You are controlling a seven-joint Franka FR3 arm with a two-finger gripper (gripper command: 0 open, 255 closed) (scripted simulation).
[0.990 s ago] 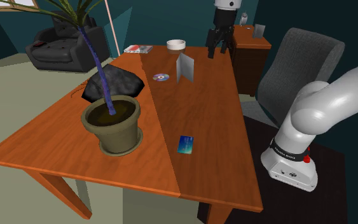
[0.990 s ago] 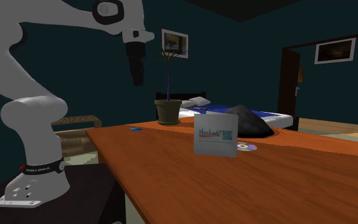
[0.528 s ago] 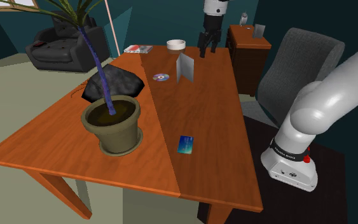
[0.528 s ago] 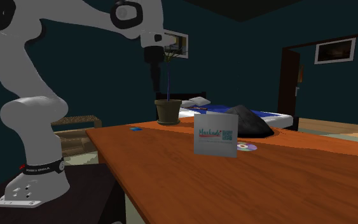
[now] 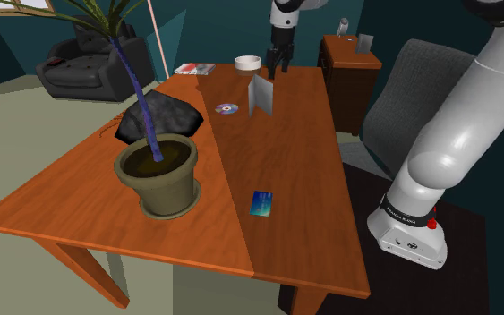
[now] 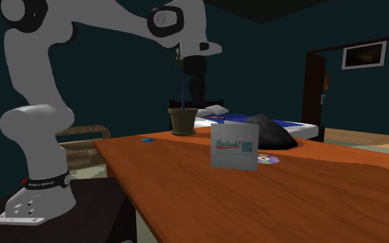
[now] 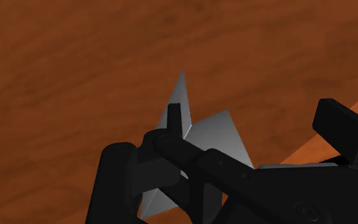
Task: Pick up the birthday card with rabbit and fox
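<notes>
Currently on the wooden bench (image 5: 294,161):

- Birthday card (image 5: 261,94): white and folded. It stands upright near the bench's far end, just to the shoulder view's right of a disc (image 5: 226,108). The second exterior view shows teal lettering and a small code square on its face (image 6: 234,146).
- Hand (image 5: 277,64): black, pointing down, and raised above the card without touching it. Its fingers are spread apart and grip nothing.
- White bowl (image 5: 247,62): near the far edge.
- Plant pot (image 5: 158,174): toward the shoulder view's left.
- Small blue card (image 5: 260,202): lying flat, well apart from the birthday card.
</notes>
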